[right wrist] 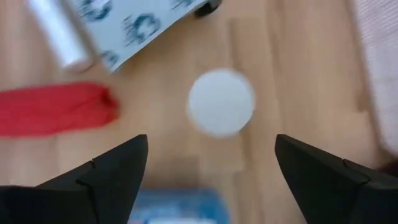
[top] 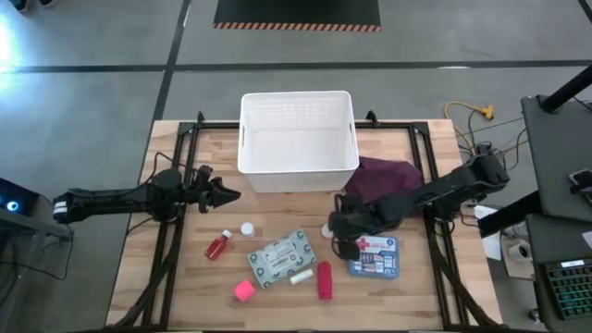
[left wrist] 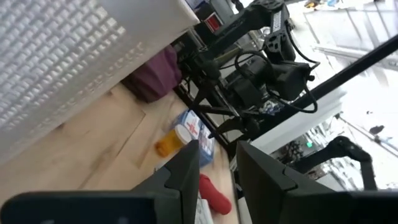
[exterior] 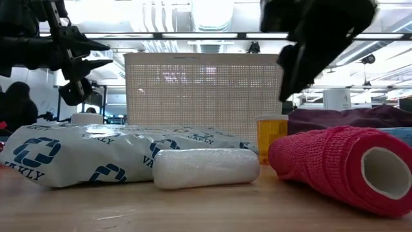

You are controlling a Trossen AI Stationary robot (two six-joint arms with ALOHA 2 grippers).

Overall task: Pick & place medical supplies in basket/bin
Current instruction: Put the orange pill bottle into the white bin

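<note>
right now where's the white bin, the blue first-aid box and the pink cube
white bin (top: pixel 298 176), high view, on its bare near wall
blue first-aid box (top: pixel 376 258), high view, on the middle of its lid
pink cube (top: pixel 243 290), high view, on its top face

Grey floor (top: pixel 83 102), ceiling strip lights (exterior: pixel 212 35)

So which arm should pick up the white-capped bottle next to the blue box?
Right. The right gripper hovers directly above the white-capped bottle, jaws open on either side of the cap. The left gripper hangs over the left part of the table, well away from it.
</note>
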